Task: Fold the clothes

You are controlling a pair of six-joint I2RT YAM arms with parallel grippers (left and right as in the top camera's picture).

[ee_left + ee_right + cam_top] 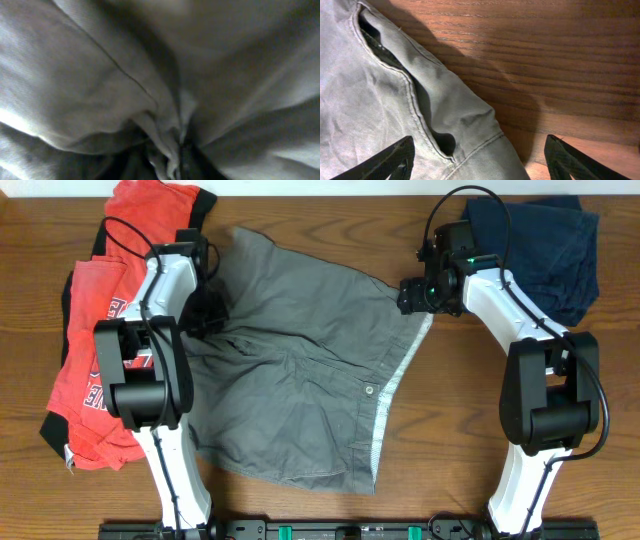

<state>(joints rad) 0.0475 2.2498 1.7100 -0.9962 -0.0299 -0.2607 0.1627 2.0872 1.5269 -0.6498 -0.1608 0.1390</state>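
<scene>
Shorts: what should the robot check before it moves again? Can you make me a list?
1. Left gripper holding the shorts: cannot tell; cloth bunches there, fingers hidden.
2. Right gripper open: ok.
3. Shorts corner between the right fingers: ok.
4. Shorts lying flat: not ok; wrinkled near the left gripper.
5. Navy garment apart from shorts: ok.
6. Red shirt apart from shorts: cannot tell; the left arm covers that edge.

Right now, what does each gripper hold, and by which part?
Left gripper pinches the grey-khaki cotton shorts at their leg-side edge; right gripper open, empty.
</scene>
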